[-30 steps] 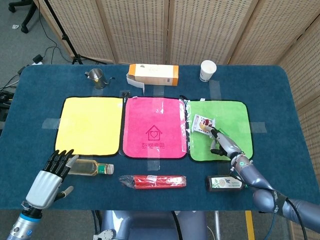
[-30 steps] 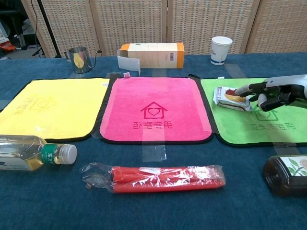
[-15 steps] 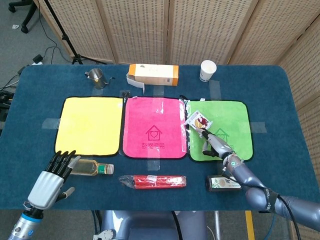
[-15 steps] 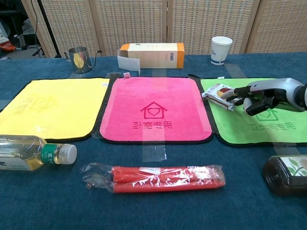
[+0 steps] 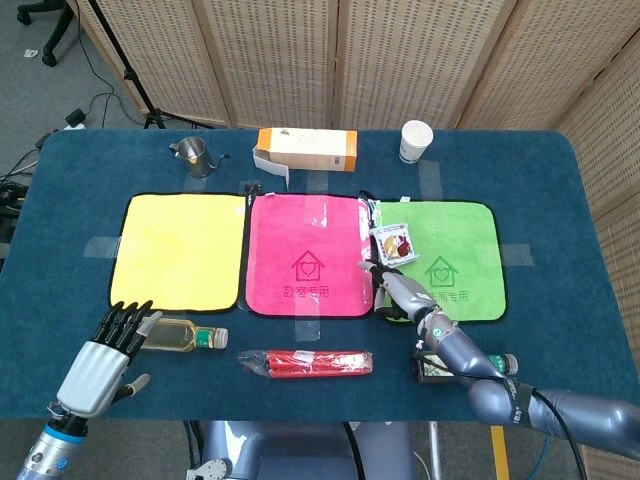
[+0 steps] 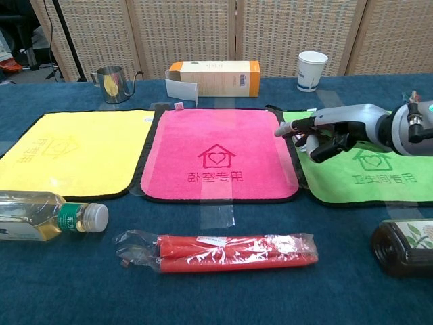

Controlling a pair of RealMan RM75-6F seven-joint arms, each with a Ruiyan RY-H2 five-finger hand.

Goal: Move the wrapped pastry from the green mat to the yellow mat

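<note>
The wrapped pastry (image 5: 393, 243) lies on the left part of the green mat (image 5: 460, 240), white wrapper with a red and brown picture. My right hand (image 5: 397, 294) hovers over that mat's left edge, nearer me than the pastry and apart from it. One finger points left toward the pink mat (image 5: 308, 255), the others bend downward, and nothing is in it. In the chest view the right hand (image 6: 323, 132) covers the pastry. The yellow mat (image 5: 180, 250) lies bare at the far left. My left hand (image 5: 100, 358) hovers over the table's front left, fingers stretched out.
An oil bottle (image 5: 180, 334) lies beside the left hand. A red sausage pack (image 5: 305, 362) and a dark bottle (image 5: 440, 368) lie along the front. At the back stand a metal pitcher (image 5: 195, 155), an orange carton (image 5: 307, 149) and a paper cup (image 5: 416, 140).
The right hand carried the pastry leftward across the green mat, then came off it and moved on toward the pink mat's edge. The left hand has hardly moved.
</note>
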